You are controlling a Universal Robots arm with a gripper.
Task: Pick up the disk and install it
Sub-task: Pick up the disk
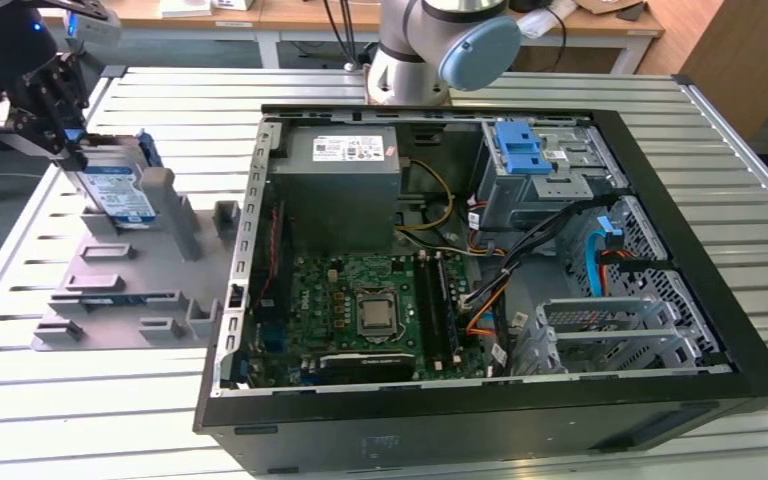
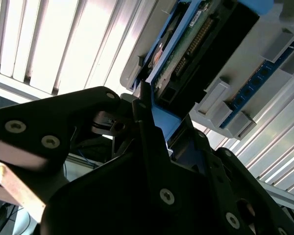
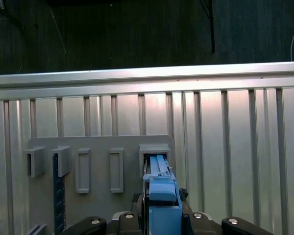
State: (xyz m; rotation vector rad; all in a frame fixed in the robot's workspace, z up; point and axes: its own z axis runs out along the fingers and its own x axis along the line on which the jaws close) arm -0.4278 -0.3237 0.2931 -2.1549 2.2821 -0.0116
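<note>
The disk (image 1: pixel 115 188) is a silver drive with a blue-and-white label in a blue carrier. It stands on edge at the back of the grey holder plate (image 1: pixel 124 290), at the exterior view's left, beside a grey post. My gripper (image 1: pixel 67 140) comes at it from above and is shut on its top edge. In the second wrist view the black fingers (image 2: pixel 142 117) clamp the blue carrier, with the disk's underside (image 2: pixel 196 44) beyond them. In the first wrist view the blue carrier (image 3: pixel 161 193) sits between the fingers, in a slot of the holder plate (image 3: pixel 98 144). The disk is not lifted clear.
An open computer case (image 1: pixel 704 300) lies to the exterior view's right of the plate. Inside it are a grey power supply (image 1: pixel 344 165), a motherboard (image 1: pixel 357 310), a drive cage with a blue latch (image 1: pixel 524 150) and a metal cage (image 1: pixel 611 330). The arm's base (image 1: pixel 418 60) stands behind the case.
</note>
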